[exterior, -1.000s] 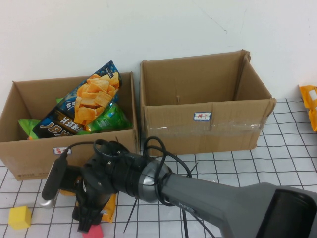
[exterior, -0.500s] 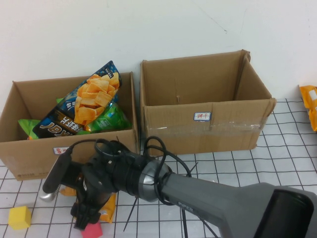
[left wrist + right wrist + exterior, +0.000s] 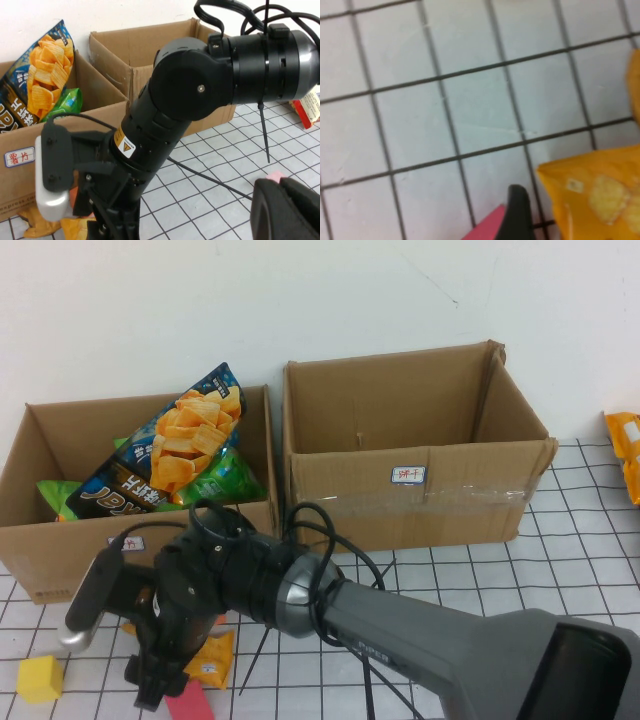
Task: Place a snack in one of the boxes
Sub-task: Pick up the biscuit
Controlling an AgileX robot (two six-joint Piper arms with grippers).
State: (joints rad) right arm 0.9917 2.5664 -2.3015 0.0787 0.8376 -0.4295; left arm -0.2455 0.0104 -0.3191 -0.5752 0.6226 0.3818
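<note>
1. Brown cardboard: the taller taped box [image 3: 410,465] is standing at the back beside the lower labelled box [image 3: 60,540], which is already holding a big chip bag [image 3: 165,455] and green packets [image 3: 220,480].
2. The right arm [image 3: 380,625] is reaching across the checkered table [image 3: 560,550], blocking the low box's front.
3. The right gripper [image 3: 160,685] is hanging with jaws spread wide over an orange snack packet [image 3: 210,660] lying just in front of that box.
4. A pink block [image 3: 190,705] is lying against a fingertip [image 3: 517,217].
5. A yellow cube [image 3: 40,678] is sitting nearby.
6. The left gripper [image 3: 285,210] is hovering apart, jaws pressed together.
</note>
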